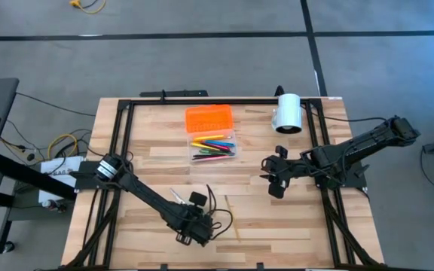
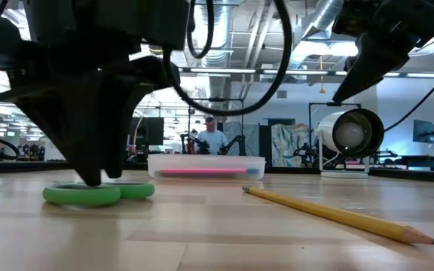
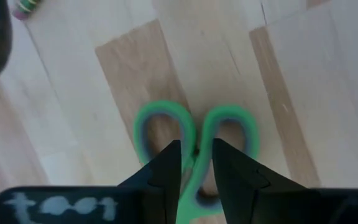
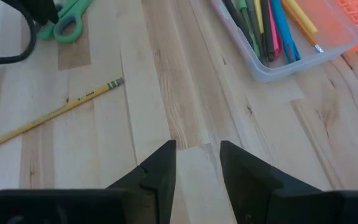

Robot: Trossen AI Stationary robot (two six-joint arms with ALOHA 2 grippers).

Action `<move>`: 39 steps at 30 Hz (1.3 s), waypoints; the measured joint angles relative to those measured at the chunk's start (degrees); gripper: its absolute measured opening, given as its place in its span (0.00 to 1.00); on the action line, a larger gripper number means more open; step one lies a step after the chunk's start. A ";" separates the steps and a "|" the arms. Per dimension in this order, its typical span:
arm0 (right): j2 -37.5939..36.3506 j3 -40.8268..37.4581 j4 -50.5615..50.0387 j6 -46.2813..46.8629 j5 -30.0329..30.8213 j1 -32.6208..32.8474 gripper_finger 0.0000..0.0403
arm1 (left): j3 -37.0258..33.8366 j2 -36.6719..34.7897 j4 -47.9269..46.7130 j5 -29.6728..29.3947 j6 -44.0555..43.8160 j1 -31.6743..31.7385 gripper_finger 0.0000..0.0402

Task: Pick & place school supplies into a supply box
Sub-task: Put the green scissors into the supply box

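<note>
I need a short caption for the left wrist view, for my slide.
Left gripper straddles the junction of the green-handled scissors lying on the wooden table.

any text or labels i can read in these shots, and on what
Nothing here reads clearly.
Left gripper body: pale marks along its edge in the left wrist view, too blurred to read.
Yellow pencil: a dark printed stamp near the eraser end, too small to read.
Orange lid of the supply box: a raised pattern, no legible letters.
Scissors and white cylinder: no text seen.
</note>
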 joint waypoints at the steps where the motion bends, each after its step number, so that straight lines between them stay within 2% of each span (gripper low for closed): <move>1: 0.00 0.00 0.02 0.00 0.00 0.00 0.29 | 0.00 0.00 -0.30 0.56 -0.05 0.12 0.22; 7: 0.00 0.00 0.00 -0.02 0.00 0.00 0.29 | 0.00 0.00 -0.42 0.47 -0.18 1.19 0.32; 12: 0.00 0.00 0.00 -0.02 0.02 0.00 0.29 | 0.00 0.00 -0.37 3.26 2.21 2.78 0.40; 16: 0.00 0.00 0.00 -0.02 0.02 0.00 0.29 | 0.00 0.00 -0.37 6.27 5.73 3.68 0.41; 22: 0.00 0.00 -0.02 -0.02 0.02 0.00 0.29 | 0.02 1.27 -1.00 8.01 6.85 4.62 0.38; 29: 0.00 0.00 -0.03 0.00 0.02 0.00 0.29 | 0.44 3.96 -1.28 12.52 2.14 5.66 0.32; 39: 0.00 0.00 -0.04 -0.04 0.24 -0.07 0.29 | 0.33 4.13 -1.24 13.36 -3.60 7.66 0.22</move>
